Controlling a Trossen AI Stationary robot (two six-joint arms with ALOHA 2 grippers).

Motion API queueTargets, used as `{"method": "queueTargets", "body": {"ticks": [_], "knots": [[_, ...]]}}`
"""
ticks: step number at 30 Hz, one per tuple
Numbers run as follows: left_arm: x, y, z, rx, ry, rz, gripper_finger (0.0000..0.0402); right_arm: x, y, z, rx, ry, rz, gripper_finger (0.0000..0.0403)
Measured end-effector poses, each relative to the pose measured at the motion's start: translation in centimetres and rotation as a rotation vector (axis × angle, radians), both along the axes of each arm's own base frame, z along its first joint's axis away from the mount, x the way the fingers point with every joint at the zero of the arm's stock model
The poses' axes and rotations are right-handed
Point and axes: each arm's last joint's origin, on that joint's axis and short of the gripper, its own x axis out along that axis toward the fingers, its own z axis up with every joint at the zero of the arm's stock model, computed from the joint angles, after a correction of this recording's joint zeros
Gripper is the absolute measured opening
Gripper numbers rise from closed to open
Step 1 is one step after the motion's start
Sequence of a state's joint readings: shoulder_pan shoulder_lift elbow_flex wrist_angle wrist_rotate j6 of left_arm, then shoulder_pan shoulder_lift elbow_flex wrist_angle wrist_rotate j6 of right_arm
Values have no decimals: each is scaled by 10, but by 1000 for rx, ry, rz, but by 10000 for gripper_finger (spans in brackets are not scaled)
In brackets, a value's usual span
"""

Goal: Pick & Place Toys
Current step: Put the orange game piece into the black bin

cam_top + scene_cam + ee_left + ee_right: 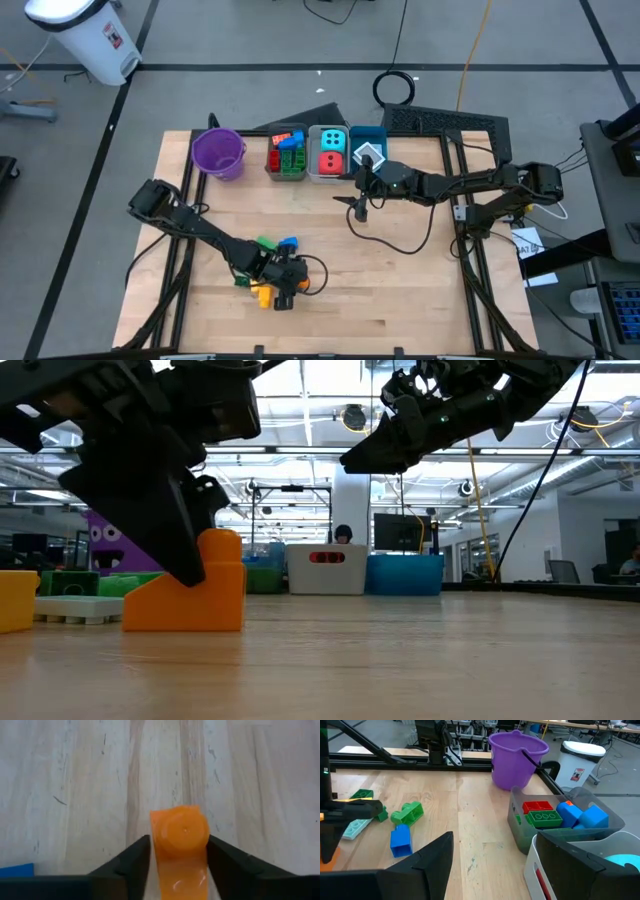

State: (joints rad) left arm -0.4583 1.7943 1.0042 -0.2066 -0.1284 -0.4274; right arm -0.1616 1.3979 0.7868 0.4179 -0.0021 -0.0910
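Note:
An orange brick (180, 837) with a round stud on top stands on the wooden table (400, 290) near its front edge, left of the middle. My left gripper (281, 287) is shut on it. Beside it lie a yellow brick (14, 600), a white flat piece (75, 608), a green brick (407, 812) and a blue brick (400, 841). My right gripper (360, 208) hangs open above the table, just in front of the bins, with nothing between its fingers. My left gripper pinches the orange brick by its two opposite sides (156, 851) between its two fingers (131, 862). The fingers come slanting down from the table's left. The brick stands upright with its base on the table (185, 622).
Along the far edge stand a purple bucket (218, 153), a grey bin (287, 153) holding red, green and blue bricks, a white bin (330, 153) with a cyan and a red die, and a blue bin (368, 150). Bare wood lies at the right and front.

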Motion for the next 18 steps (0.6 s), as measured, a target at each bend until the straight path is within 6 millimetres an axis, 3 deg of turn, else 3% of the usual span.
{"method": "queueTargets", "body": {"ticks": [3, 8, 18], "knots": [[0, 1, 0, 7, -2, -10, 142, 0, 0, 0, 0, 0, 0, 256], [0, 6, 12, -3, -35, 6, 138, 0, 0, 0, 0, -1, 0, 256], [-15, 42, 92, 6, -293, 189, 148, 0, 0, 0, -1, -4, 0, 256]]}}
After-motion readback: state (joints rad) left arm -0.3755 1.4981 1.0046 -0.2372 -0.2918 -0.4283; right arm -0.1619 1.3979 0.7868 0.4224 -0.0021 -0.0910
